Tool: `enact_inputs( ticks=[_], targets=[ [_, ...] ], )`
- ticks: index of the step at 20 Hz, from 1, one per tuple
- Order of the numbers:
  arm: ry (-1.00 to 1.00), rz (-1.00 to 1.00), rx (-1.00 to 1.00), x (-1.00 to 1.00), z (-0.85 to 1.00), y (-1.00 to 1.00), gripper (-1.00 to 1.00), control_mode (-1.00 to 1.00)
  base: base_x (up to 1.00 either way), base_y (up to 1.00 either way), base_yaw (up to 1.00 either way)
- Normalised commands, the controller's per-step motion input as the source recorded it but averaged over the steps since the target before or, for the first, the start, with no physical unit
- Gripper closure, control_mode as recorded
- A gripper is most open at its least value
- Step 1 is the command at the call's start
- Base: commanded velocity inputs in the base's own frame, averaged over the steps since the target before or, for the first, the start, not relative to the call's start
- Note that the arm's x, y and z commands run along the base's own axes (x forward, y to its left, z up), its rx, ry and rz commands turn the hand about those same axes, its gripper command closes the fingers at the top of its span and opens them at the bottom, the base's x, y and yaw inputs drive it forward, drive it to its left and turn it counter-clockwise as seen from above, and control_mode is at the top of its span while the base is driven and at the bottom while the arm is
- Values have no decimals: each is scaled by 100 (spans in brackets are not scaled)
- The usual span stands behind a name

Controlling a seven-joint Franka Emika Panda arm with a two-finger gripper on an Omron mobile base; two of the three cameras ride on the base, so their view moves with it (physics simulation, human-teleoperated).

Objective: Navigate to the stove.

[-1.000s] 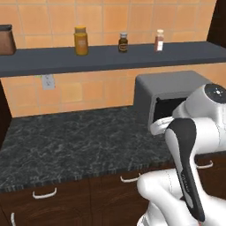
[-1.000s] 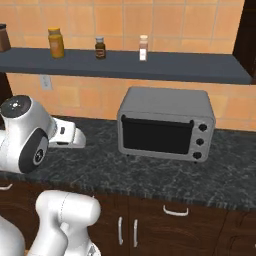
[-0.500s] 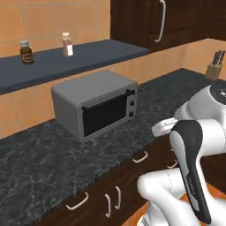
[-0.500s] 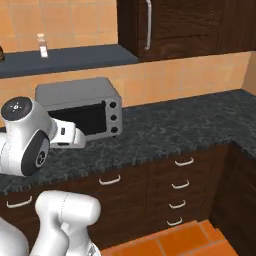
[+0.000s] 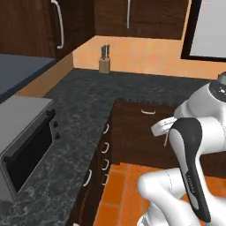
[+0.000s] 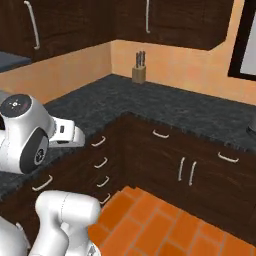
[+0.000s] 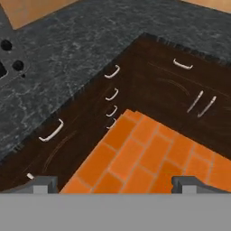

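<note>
Counter [image 5: 88, 106] of black marbled stone is seen running along two walls and meeting in an inside corner. A knife block [image 5: 104, 65] stands on it at the far end, against the orange tiled wall; the same knife block [image 6: 139, 74] is seen in the right base view, below the dark upper cabinets [image 6: 165, 20]. The grey countertop oven [image 5: 24, 141] with its black door sits on the counter at the left edge of the left base view, and its control knobs [image 7: 11, 54] are visible at the upper left of the hand view. Dark wood drawer fronts [image 5: 103, 150] with pale handles are stacked below the counter, and lower cabinet doors [image 6: 186, 170] with vertical handles are set along the adjoining run. Orange floor tiles [image 7: 144, 153] are laid in the angle between the two runs.

The gripper [image 7: 115, 182] is pointed down at the floor tiles and the cabinet corner, with its two finger tips [image 7: 44, 182] standing far apart at the bottom of the hand view, released, with nothing between them. The arm [image 5: 190, 163] is folded close to the base.

The stove cannot be located on any visible stretch of counter. A dark-framed pale panel [image 5: 207, 28] is mounted on the far wall at the upper right.
</note>
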Motion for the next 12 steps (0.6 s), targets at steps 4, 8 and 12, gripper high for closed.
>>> enact_inputs(
  ticks=[4, 8, 12],
  targets=[
    [0, 0, 0, 0, 0, 0, -100, 100, 0, -3, -98],
    [0, 0, 0, 0, 0, 0, -100, 100, 0, -41, -83],
    [0, 0, 0, 0, 0, 0, -100, 100, 0, -51, -83]
  ],
)
